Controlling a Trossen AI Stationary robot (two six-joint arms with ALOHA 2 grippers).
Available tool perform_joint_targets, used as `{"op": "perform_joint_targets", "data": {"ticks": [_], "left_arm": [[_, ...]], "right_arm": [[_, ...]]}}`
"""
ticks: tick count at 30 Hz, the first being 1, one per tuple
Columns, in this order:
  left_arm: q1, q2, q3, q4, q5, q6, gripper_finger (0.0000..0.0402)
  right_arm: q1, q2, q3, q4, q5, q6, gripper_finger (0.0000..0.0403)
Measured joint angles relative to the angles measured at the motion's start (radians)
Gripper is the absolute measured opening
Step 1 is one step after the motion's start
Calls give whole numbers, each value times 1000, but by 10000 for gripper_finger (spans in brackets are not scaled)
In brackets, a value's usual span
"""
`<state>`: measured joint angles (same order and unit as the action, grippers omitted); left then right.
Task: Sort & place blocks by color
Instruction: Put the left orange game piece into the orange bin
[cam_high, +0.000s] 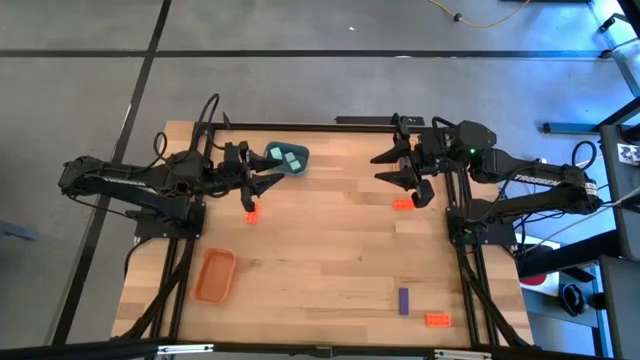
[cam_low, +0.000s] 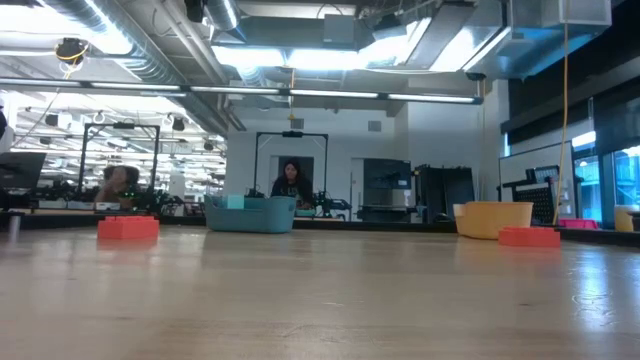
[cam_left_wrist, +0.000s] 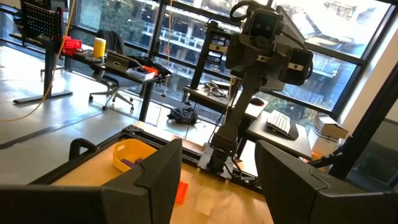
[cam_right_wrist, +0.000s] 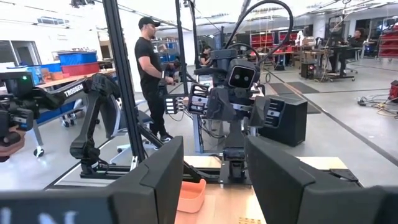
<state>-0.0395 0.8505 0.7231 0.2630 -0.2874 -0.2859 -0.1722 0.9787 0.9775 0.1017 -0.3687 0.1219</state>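
Overhead, 12 o'clock taken as the table's far edge. Nearest, at the table's 5 o'clock: front orange-red block (cam_high: 437, 320), with purple block (cam_high: 404, 300) just beside it at its 11 o'clock. Across at 7 o'clock: orange tray (cam_high: 214, 277), bare inside. Farther in, two more blocks flat on the wood, neither one touched. Left orange-red block (cam_high: 251, 214) near the left gripper (cam_high: 270, 186), at that gripper's 7 o'clock; fingers spread, pinching nothing. Right orange-red block (cam_high: 403, 204) near the right gripper (cam_high: 380, 168), at its 5 o'clock; fingers likewise parted and bare. Farthest, toward 12 o'clock: blue tray (cam_high: 297, 168) holding teal blocks (cam_high: 286, 155), just beside the left gripper at its 1 o'clock. From table height, a yellow tray (cam_low: 493, 218) beyond a block, and people in the room behind.
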Motion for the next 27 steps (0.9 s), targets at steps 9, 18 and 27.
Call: {"op": "perform_joint_targets", "data": {"ticks": [9,18,27], "left_arm": [[0,0,0,0,-5,0,195],[0,0,0,0,-21,5,195],[0,0,0,0,-20,5,195]], "right_arm": [[0,0,0,0,0,-16,174],[0,0,0,0,0,-30,174],[0,0,0,0,0,-29,174]]}}
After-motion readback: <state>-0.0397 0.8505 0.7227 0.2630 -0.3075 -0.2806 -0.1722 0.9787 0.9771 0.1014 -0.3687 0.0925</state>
